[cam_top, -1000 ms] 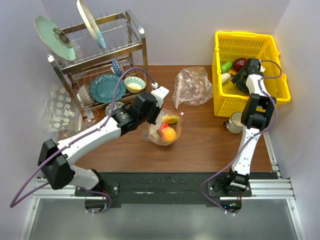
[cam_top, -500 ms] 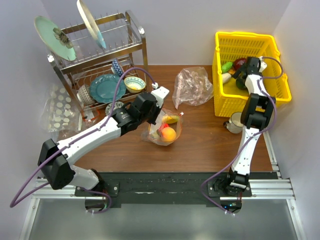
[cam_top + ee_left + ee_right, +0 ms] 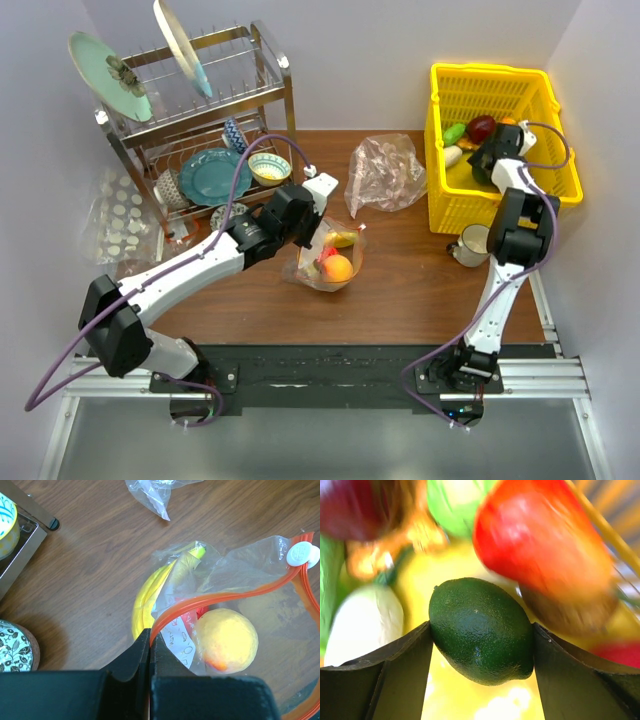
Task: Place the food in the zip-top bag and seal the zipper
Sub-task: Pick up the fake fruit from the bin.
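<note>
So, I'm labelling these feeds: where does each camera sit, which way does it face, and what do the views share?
Top external: above and behind the bases, looking down on the table; the left arm and right arm show whole.
Left wrist: on the left arm, looking down; left gripper shut on the zipper of the zip-top bag.
Right wrist: on the right arm, facing into the yellow basket; right gripper closed on a green fruit.
Shared: top and left wrist both show the bagged orange.
</note>
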Robot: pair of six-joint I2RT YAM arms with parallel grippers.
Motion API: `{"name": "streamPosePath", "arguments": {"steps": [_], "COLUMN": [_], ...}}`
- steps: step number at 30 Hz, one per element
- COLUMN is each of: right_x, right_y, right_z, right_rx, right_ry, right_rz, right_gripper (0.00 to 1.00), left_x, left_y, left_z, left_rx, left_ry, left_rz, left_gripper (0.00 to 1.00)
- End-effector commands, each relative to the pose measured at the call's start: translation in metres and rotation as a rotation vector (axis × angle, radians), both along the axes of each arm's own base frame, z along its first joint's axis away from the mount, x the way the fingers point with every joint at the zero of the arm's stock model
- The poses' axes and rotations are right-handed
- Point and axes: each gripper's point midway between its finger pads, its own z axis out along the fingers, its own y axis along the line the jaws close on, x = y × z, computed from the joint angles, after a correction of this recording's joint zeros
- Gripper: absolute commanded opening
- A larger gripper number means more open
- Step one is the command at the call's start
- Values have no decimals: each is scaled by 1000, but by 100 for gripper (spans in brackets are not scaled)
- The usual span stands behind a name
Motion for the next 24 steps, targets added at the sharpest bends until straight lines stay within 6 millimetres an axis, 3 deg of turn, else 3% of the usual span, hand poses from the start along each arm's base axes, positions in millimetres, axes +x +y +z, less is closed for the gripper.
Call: {"name": "streamPosePath", "arguments": {"steps": [1, 4, 5, 6, 8, 14, 18, 21, 22, 24], "right_x": [-2, -16, -22, -29, -37, -73, -109, -128, -139, -154], "right_y": [9, 21, 25, 29, 37, 51, 65, 86, 94, 119], "right_z": [94, 101, 122, 117, 141, 174, 225, 244, 260, 265], "right_rx": [-22, 0, -1, 4, 4, 0, -23, 4, 3, 27], "right_ry": [-234, -246, -283, -270, -312, -336, -415, -437, -468, -458], "right_rz": [9, 29, 37, 45, 71, 116, 152, 228, 250, 321], "right_gripper": [55, 57, 57, 57, 57, 58, 58, 58, 58, 58], "left_x": [4, 2, 1, 1, 0, -1, -1, 0, 0, -1], "left_y": [-1, -1, -1, -1, -2, -2, 0, 2, 2, 1], "left_z": [16, 19, 19, 20, 22, 24, 29, 30, 31, 33], "left_rx": [-39, -48, -52, -56, -64, -72, -76, -75, -77, -82], "left_ry": [-44, -49, -47, -48, -49, -50, -64, -69, -71, -73], "left_rz": [-8, -9, -12, -13, -17, -19, -9, -1, -3, -5], "left_gripper": [0, 0, 0, 0, 0, 0, 0, 0, 0, 0]}}
